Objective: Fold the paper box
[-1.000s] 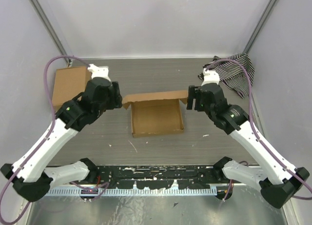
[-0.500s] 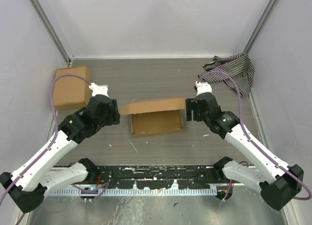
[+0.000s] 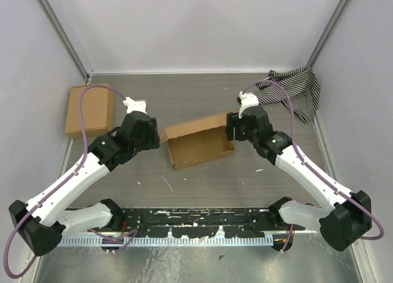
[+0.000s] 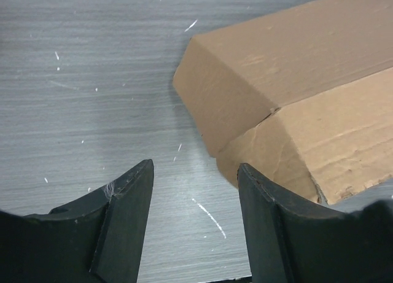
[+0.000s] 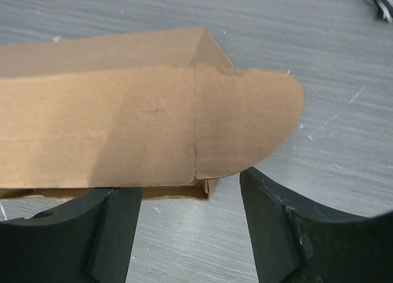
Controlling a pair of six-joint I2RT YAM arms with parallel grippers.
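Note:
The paper box [image 3: 201, 147] is a shallow brown cardboard tray in the middle of the table, turned a little askew, with its lid flap [image 3: 195, 124] standing up along the far side. My left gripper [image 3: 157, 137] is open and empty, just off the box's left corner. In the left wrist view the gripper [image 4: 195, 172] has that corner [image 4: 245, 93] ahead and to the right of its fingers. My right gripper [image 3: 232, 128] is open and empty at the box's right end. In the right wrist view the gripper [image 5: 187, 194] has the lid's rounded tab [image 5: 252, 120] just above it.
A larger ready-formed brown cardboard box [image 3: 90, 109] stands at the back left. A black-and-white striped cloth [image 3: 296, 91] lies at the back right, and its edge shows in the right wrist view [image 5: 379, 0]. A black rail [image 3: 196, 220] runs along the near edge.
Both grippers have moved in toward the box's two ends. The box has turned counterclockwise, its right end now farther back.

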